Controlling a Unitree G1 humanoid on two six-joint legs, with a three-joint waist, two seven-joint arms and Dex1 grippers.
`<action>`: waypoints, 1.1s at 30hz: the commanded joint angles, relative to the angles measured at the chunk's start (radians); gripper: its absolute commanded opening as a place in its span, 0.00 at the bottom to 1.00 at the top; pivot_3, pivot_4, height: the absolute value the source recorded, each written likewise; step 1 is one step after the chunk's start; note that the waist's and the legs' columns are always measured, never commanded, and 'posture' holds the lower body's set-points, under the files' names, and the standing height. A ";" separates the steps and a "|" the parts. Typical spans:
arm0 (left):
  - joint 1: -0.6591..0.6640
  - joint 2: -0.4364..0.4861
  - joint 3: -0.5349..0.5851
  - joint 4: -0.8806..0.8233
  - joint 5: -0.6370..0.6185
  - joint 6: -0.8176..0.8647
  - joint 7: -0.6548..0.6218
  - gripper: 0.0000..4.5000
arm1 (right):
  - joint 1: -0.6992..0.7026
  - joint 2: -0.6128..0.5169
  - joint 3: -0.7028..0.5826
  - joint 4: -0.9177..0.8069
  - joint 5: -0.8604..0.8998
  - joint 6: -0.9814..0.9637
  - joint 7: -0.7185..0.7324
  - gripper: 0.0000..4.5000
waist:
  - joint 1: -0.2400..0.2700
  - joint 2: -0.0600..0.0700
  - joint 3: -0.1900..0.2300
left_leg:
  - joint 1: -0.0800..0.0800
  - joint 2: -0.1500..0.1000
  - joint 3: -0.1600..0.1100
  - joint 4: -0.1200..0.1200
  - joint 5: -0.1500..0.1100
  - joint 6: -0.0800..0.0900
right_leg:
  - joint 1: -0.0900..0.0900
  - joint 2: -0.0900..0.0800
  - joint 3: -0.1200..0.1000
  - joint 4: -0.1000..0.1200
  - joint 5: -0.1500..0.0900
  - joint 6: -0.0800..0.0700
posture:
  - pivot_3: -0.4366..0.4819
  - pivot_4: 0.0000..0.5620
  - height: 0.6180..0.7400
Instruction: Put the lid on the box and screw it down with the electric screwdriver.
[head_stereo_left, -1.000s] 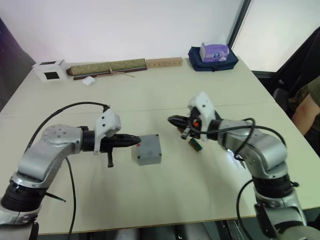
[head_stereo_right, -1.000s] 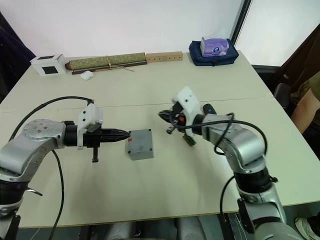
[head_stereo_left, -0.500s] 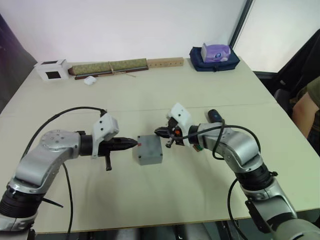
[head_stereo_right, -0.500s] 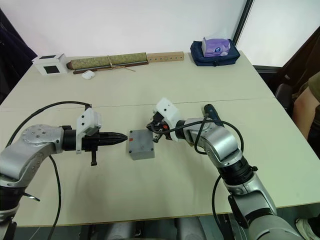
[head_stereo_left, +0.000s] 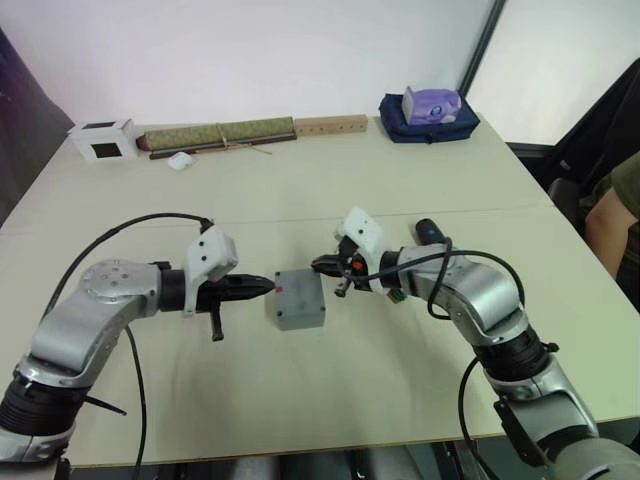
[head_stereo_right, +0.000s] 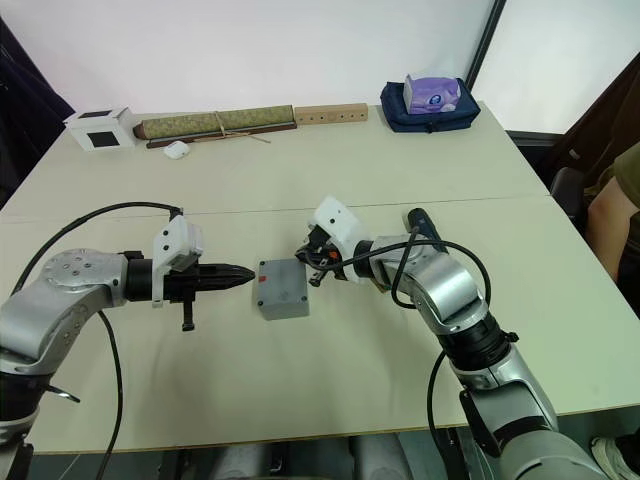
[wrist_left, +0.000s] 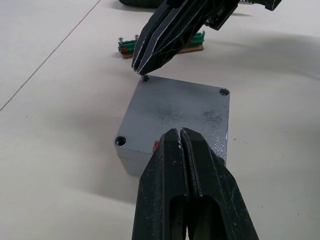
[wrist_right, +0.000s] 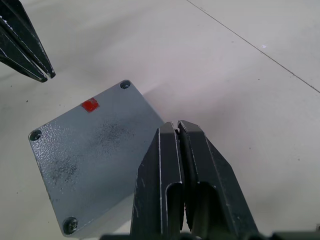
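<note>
The grey lid (head_stereo_left: 296, 288) lies flat on the grey box (head_stereo_left: 300, 318) at the table's middle, a red sticker near its left edge. My left gripper (head_stereo_left: 268, 286) is shut, its tip at the sticker side of the lid (wrist_left: 180, 112). My right gripper (head_stereo_left: 318, 264) is shut on a small screw (wrist_left: 145, 77) held at the lid's far right corner hole. Three other corner holes show dark screw heads. A black cylinder, the electric screwdriver (head_stereo_left: 426, 231), lies partly hidden behind my right forearm.
A green circuit board (head_stereo_left: 392, 292) with loose screws lies just right of the box. Along the far edge stand a white cube (head_stereo_left: 102, 140), a rolled mat (head_stereo_left: 215, 133), a wooden block (head_stereo_left: 328, 125) and a blue bag (head_stereo_left: 428, 108). A person's arm (head_stereo_left: 612, 215) shows at the right.
My right gripper moved left from beside the green board to the lid's far right corner, then held nearly still. My left gripper drew back slightly from the box.
</note>
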 joint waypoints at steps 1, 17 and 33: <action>-0.012 0.004 0.007 -0.027 0.006 -0.023 0.000 0.00 | -0.002 -0.010 -0.002 -0.031 -0.003 0.003 0.009 0.00 | 0.000 0.000 0.000 | 0.000 0.000 0.000 0.000 0.000 0.000 | 0.000 0.000 0.000 0.000 0.000 0.000 | 0.48 0.27 1.00; -0.016 -0.007 -0.001 -0.024 0.012 -0.028 -0.001 0.00 | -0.008 -0.017 -0.009 -0.048 0.005 0.017 0.027 0.00 | 0.000 0.000 0.000 | 0.000 0.000 0.000 0.000 0.000 0.000 | 0.000 0.000 0.000 0.000 0.000 0.000 | 0.48 0.27 1.00; -0.020 -0.010 -0.007 -0.034 0.012 -0.021 0.004 0.00 | -0.010 0.005 0.039 0.022 -0.053 -0.016 0.022 0.00 | 0.000 0.000 0.000 | 0.000 0.000 0.000 0.000 0.000 0.000 | 0.000 0.000 0.000 0.000 0.000 0.000 | 0.48 0.27 1.00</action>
